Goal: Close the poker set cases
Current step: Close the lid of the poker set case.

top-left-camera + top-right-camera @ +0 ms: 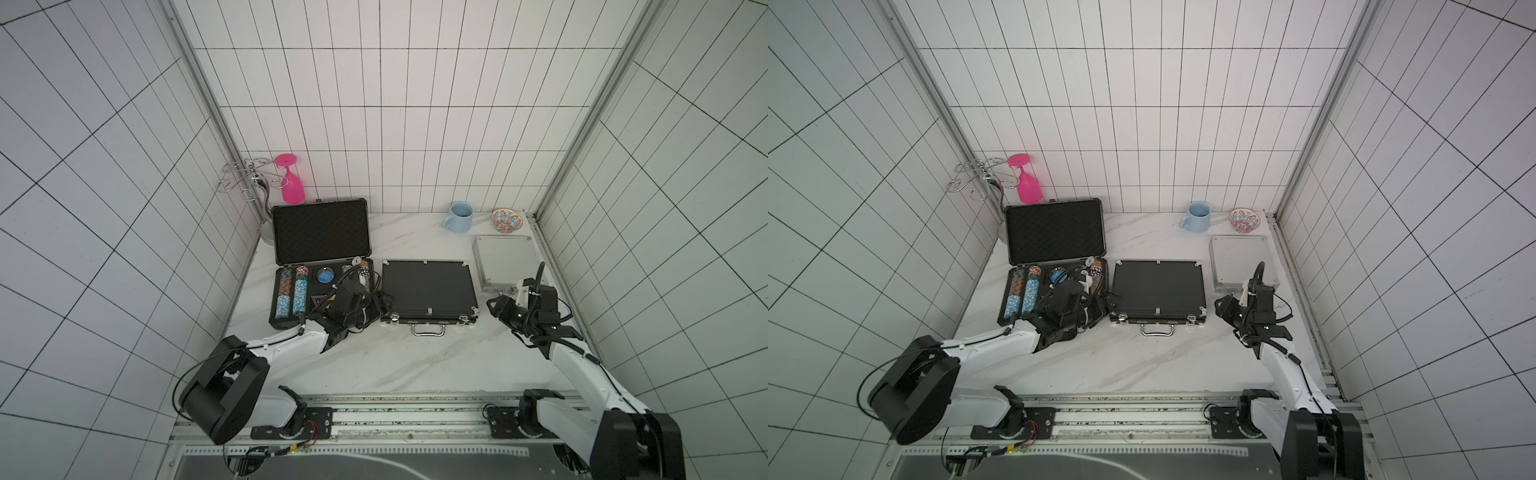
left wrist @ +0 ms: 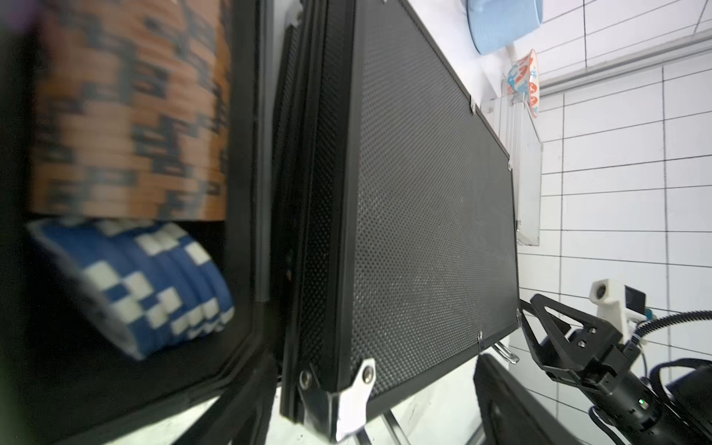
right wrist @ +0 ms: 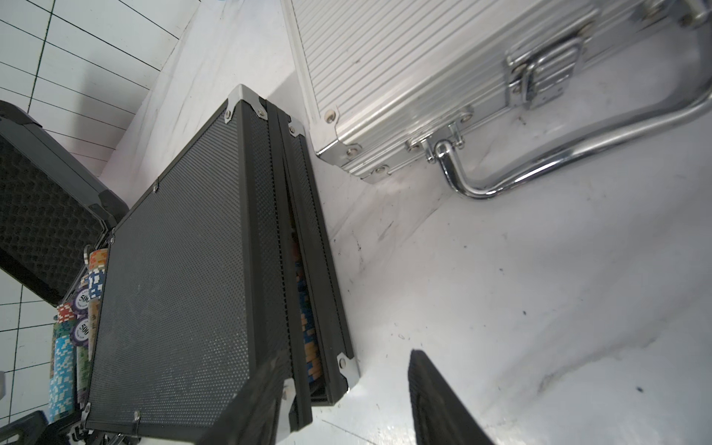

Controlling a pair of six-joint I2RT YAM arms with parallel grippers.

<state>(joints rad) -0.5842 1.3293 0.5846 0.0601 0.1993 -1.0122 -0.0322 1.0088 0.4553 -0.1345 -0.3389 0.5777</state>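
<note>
My two top views looked down from high above, sharing the white marble table. Both my wrist cameras sat low and close, facing the flat black dimpled case from opposite sides.

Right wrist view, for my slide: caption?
Black case, lid ajar over chips, beside the closed silver case on a marble table.

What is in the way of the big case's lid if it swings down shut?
The left arm is. It hangs over the near right corner of the big case's chip tray, its open left gripper at the edge next to the middle case. The upright lid would likely land on it.
</note>
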